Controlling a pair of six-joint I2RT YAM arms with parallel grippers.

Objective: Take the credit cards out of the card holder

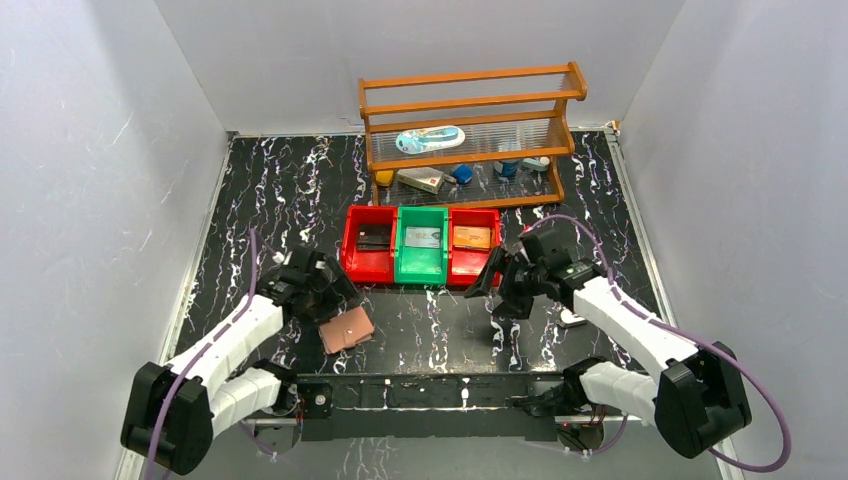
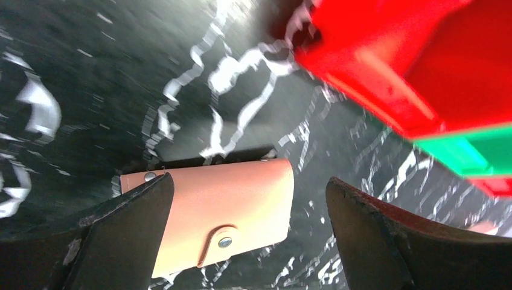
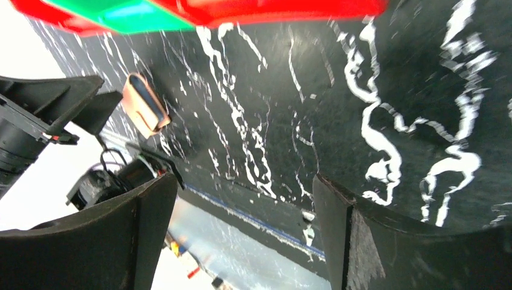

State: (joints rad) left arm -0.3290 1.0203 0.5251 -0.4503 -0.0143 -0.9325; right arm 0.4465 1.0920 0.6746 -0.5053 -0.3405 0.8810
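black marbled table [image 1: 280, 190], grey-walled, bears the card holder [image 1: 347, 330].

Black desk [image 1: 280, 190] with white marble veining, boxed in by plain grey-white walls [image 1: 100, 150]. Three open bins sit touching in one row mid-desk: red bin [image 1: 368, 272] on the left, green bin [image 1: 420, 272] in the middle, second red bin [image 1: 474, 212] on the right. Just behind them a wooden shelf rack [image 1: 470, 78] with clear ribbed tiers stands at the back wall, with a pale blue-and-white oval item [image 1: 430, 139] on the middle tier and, on the bottom tier, a yellow item [image 1: 384, 178], a grey box [image 1: 420, 181], a blue item [image 1: 462, 173] and more small bits too small to tell.
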